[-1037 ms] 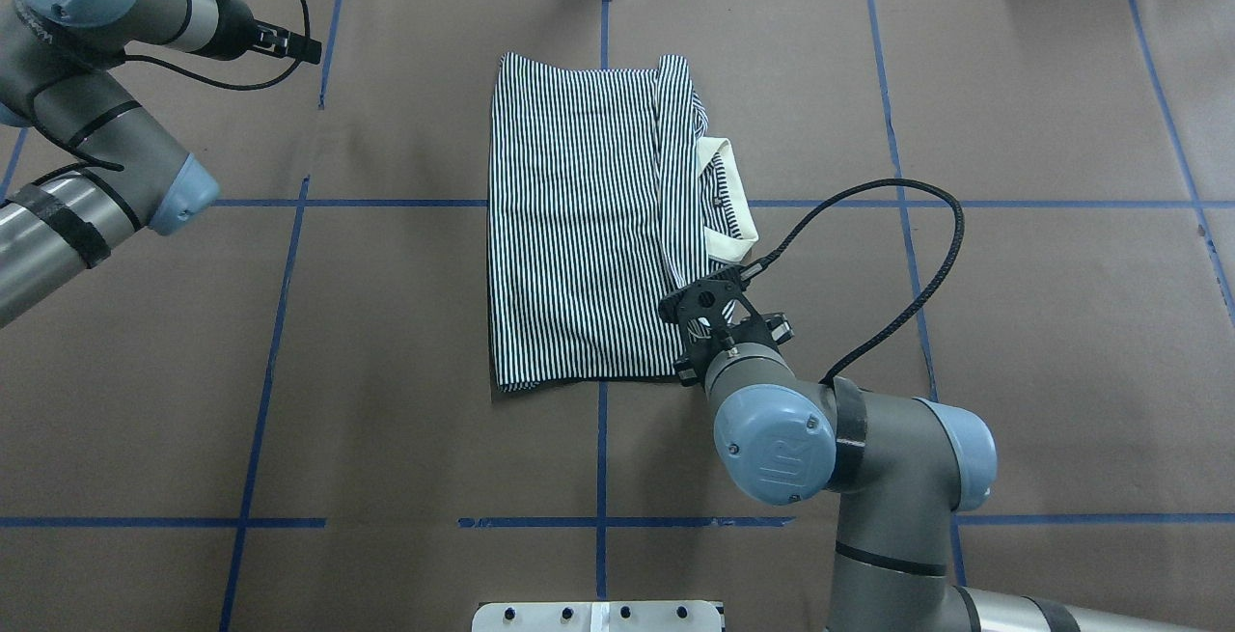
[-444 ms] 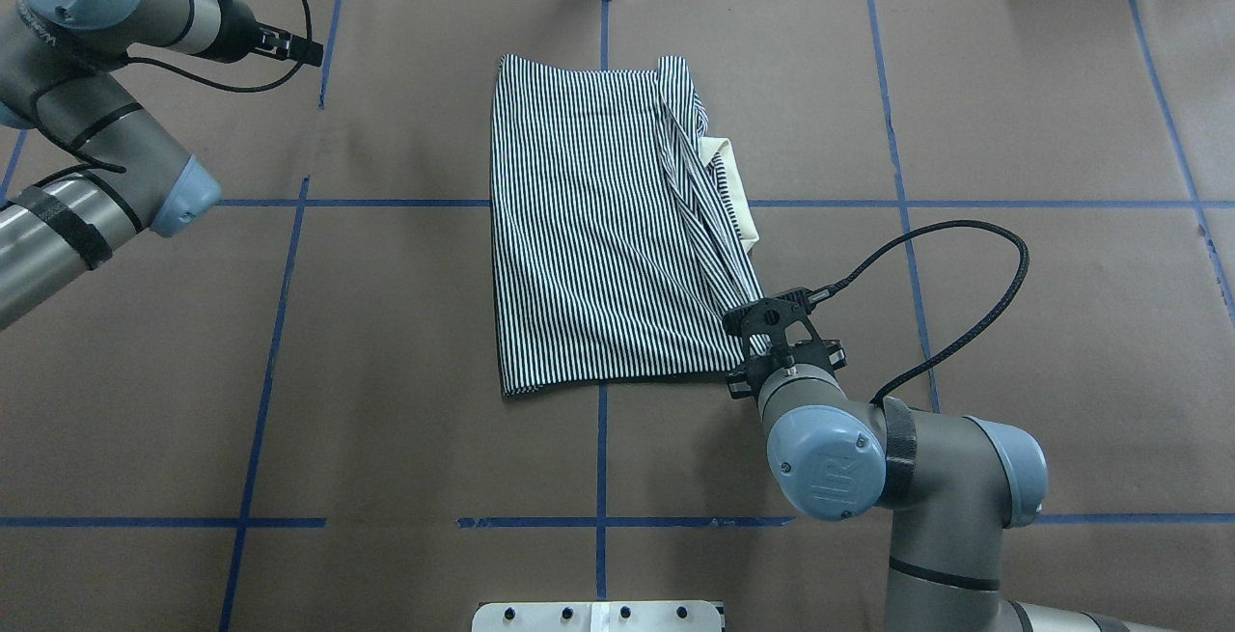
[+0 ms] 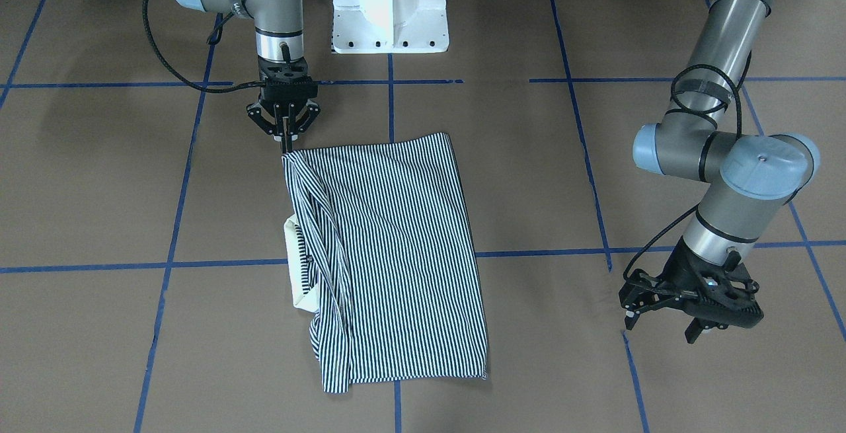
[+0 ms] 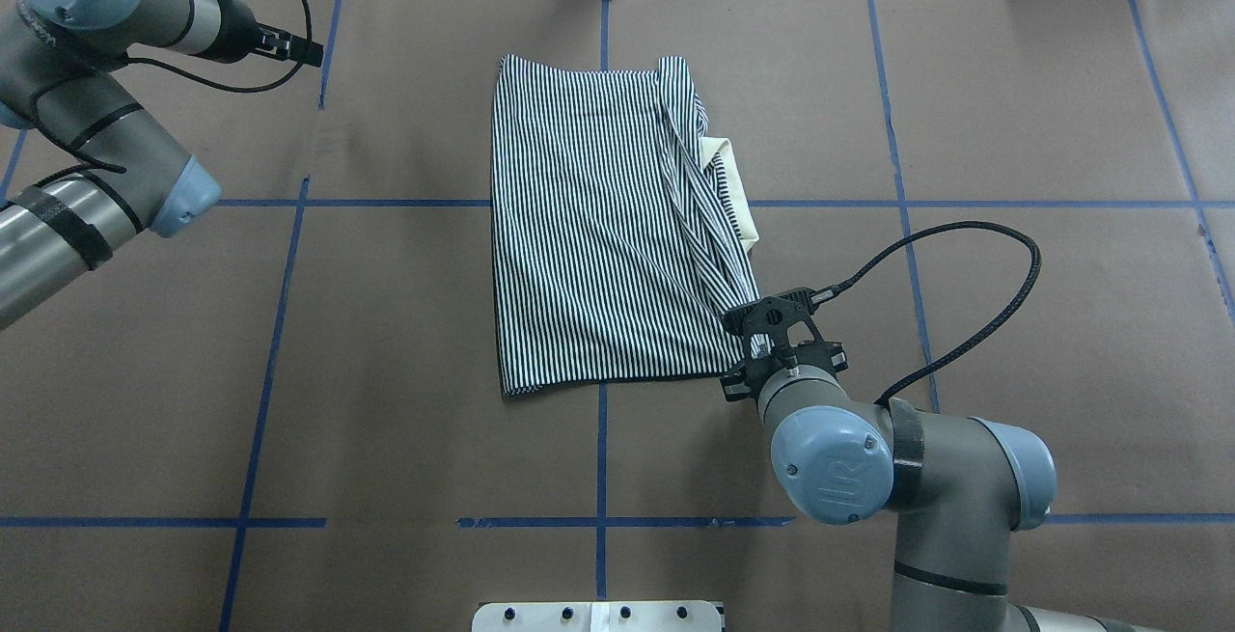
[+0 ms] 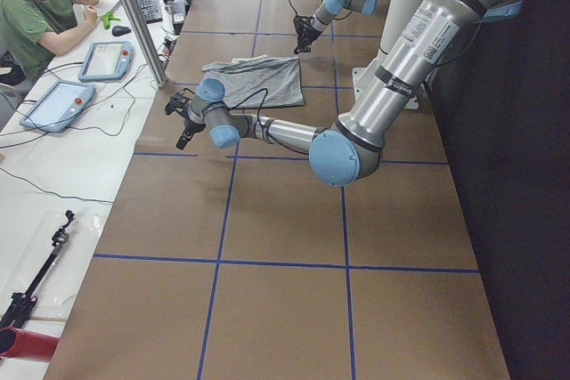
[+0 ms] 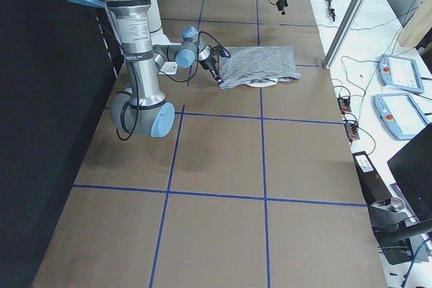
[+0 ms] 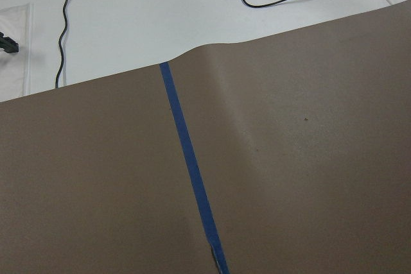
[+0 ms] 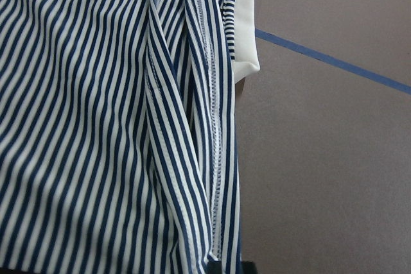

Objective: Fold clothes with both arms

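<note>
The right gripper (image 4: 762, 338), pinching the shirt's (image 4: 589, 227) near right corner, has dragged it out to the right over the last second. That draws striped cloth across most of the collar (image 4: 735, 183). The pull has nearly stopped, so I judge this flap almost set. The left gripper (image 3: 659, 327) hangs spread and empty, well apart. The shirt lies mid-table (image 4: 1013, 130), its long axis running away from the robot and its collar toward the robot's right.

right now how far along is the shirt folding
Done: the navy-and-white striped polo shirt lies folded into a narrow panel. In hand: the right end effector pinches its near corner; the left end effector hangs apart, open. Left: the white collar pokes out, so likely more folding.
</note>
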{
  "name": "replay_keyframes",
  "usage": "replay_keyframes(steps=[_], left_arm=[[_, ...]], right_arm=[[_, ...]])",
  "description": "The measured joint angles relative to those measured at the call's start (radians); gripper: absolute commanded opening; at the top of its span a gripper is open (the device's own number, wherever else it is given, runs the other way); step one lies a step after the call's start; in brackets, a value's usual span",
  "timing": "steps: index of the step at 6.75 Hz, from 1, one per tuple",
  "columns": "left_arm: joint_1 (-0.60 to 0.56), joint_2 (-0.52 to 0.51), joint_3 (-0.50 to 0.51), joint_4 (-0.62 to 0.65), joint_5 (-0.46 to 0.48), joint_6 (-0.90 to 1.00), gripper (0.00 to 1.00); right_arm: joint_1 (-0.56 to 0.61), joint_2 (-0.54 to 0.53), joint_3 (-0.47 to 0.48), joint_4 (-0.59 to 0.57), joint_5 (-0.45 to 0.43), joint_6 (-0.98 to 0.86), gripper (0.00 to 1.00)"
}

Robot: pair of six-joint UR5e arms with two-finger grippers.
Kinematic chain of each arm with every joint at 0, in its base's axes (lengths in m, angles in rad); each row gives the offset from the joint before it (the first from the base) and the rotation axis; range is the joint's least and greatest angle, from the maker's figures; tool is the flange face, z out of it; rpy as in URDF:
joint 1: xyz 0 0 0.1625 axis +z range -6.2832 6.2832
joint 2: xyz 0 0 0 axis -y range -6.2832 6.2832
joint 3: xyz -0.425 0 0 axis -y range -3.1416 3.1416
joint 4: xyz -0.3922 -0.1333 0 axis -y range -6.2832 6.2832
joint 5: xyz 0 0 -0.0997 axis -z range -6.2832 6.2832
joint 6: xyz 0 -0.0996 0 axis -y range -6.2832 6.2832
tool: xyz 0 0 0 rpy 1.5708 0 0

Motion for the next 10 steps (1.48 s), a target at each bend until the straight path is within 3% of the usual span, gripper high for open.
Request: replay_keyframes(steps=[1,4,5,6,9,10], left_arm=[[0.000,0.000,-0.001,0.000,0.000,0.000,1.00],[0.000,0.000,-0.006,0.000,0.000,-0.006,1.00],[0.000,0.000,-0.007,0.000,-0.001,-0.009,1.00],[0.000,0.000,-0.008,0.000,-0.003,-0.011,1.00],[0.000,0.000,-0.007,0.000,-0.005,-0.012,1.00],[0.000,0.000,-0.007,0.000,-0.005,-0.012,1.00]], right_arm=[[0.014,0.015,0.015,0.001,0.026,0.041,0.99],[0.137,0.132,-0.013,0.000,0.156,0.097,0.99],[0.189,0.194,-0.075,0.000,0.207,0.044,0.75],[0.230,0.252,-0.146,0.004,0.248,-0.012,0.60],[0.258,0.320,-0.264,0.024,0.301,-0.061,0.55],[0.259,0.324,-0.318,0.077,0.302,-0.064,0.55]])
